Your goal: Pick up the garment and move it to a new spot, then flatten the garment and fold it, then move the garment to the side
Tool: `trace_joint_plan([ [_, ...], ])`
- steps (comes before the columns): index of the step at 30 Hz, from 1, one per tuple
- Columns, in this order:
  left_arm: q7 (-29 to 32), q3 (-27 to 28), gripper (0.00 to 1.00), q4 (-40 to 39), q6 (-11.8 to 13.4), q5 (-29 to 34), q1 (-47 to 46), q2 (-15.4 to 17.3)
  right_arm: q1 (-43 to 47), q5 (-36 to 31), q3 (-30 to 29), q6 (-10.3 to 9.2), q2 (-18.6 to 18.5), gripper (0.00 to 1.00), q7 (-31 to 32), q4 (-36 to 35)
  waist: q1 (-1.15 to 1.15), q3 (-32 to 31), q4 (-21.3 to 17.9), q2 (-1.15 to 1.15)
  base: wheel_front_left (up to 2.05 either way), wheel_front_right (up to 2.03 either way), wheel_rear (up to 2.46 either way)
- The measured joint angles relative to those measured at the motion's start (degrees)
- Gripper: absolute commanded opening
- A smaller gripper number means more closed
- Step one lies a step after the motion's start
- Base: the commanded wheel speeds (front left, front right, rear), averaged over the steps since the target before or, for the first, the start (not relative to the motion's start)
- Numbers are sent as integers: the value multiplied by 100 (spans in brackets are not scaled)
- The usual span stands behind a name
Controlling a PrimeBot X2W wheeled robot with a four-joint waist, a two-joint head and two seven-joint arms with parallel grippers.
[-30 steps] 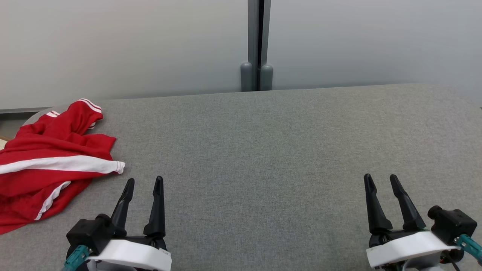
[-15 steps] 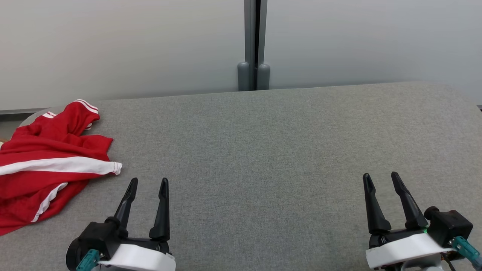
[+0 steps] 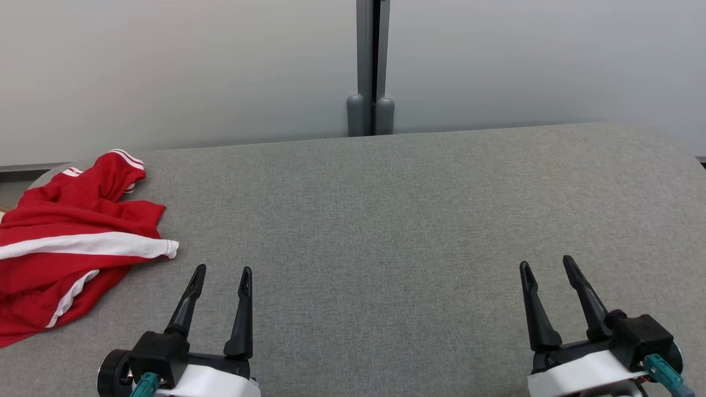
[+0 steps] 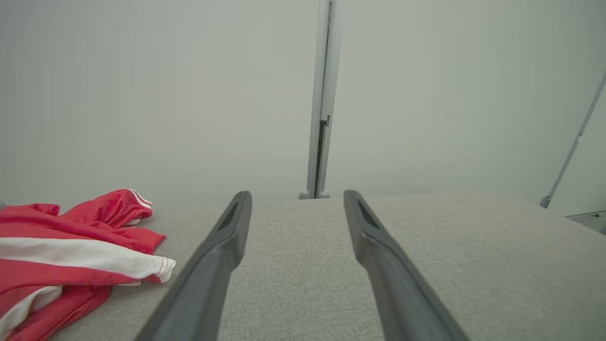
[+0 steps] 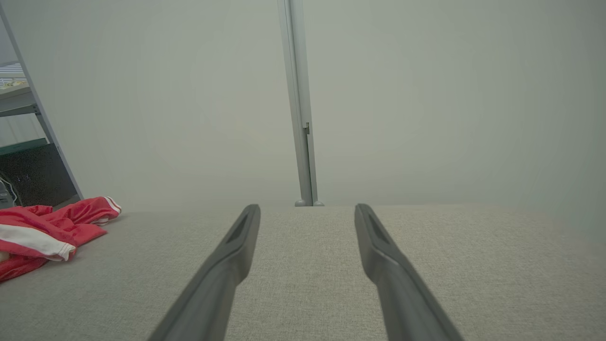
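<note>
1. At the far left edge of the grey tabletop [image 3: 386, 209]: the garment [image 3: 71, 242], red with white stripes, lies crumpled in a loose heap. Part of it runs past the left border of the head view.
2. A white-banded hem of the garment points toward the middle of the tabletop and lies flat on the surface.
3. Left gripper [image 3: 224, 269]: near that hem, to its right and closer to the robot, not touching it. Its fingers are spread wide with nothing between them.
4. Right gripper [image 3: 546, 261]: over the right side of the tabletop, well apart from the garment. Its fingers are likewise wide and empty.
5. Both pairs of fingers point away from the robot, toward the pale wall [image 3: 165, 71].
6. Grey post [image 3: 369, 55]: upright against the wall, behind the middle of the tabletop's far edge.
</note>
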Motion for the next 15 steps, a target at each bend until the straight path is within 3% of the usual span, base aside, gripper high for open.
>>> trace_joint_plan([
  [15,-146,-38,100,129,23,431,25,5,10,-510,144,1,-31,100,-142,21,0,-32,-28,0,0,0,0],
])
